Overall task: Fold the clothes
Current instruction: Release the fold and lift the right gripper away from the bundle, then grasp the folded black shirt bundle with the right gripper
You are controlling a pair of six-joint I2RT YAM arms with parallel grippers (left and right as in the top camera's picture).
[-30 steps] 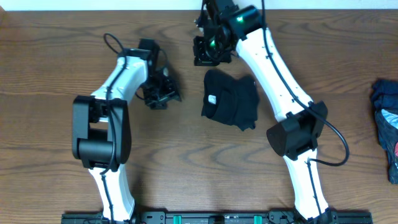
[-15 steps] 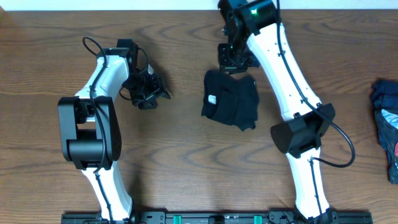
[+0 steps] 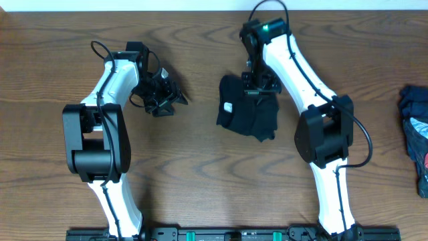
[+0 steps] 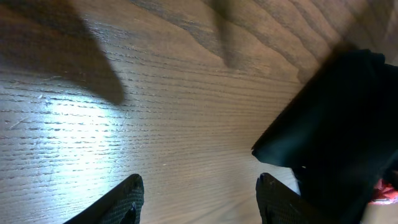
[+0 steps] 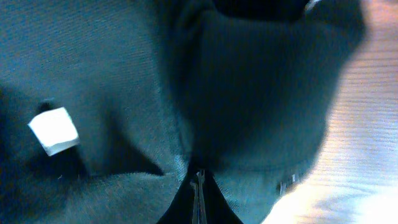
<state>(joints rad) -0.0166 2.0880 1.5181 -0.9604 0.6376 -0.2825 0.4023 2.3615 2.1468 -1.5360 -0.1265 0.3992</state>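
Right gripper [image 5: 199, 191]: jaws pressed together, tips nearly touching the cloth. The wrist view shows dark fabric filling almost the whole frame. I cannot tell whether any fabric is pinched between the tips.

From overhead, this gripper sits over the far edge of the black top [image 3: 249, 114], towards its right side.

Black top: lies as a compact, roughly squared bundle on the table [image 3: 200, 167], slightly right of centre and between the two arms. Its near right corner trails out unevenly. Several soft folds show in the right wrist view.

Label: a small white tag [image 5: 55, 130] lies on the upper face of the top, on its left half. It is too blurred for me to read any writing.

Left gripper [image 4: 202, 202]: jaws moderately spread with nothing between them, only bare wood grain below. It sits well left of the top. In its wrist view, a corner of the black fabric shows at the right, apart from the fingers [image 4: 127, 200].

Far right table edge: a dark blue bundle [image 3: 414, 110] with pale and red patches, well apart from both grippers.
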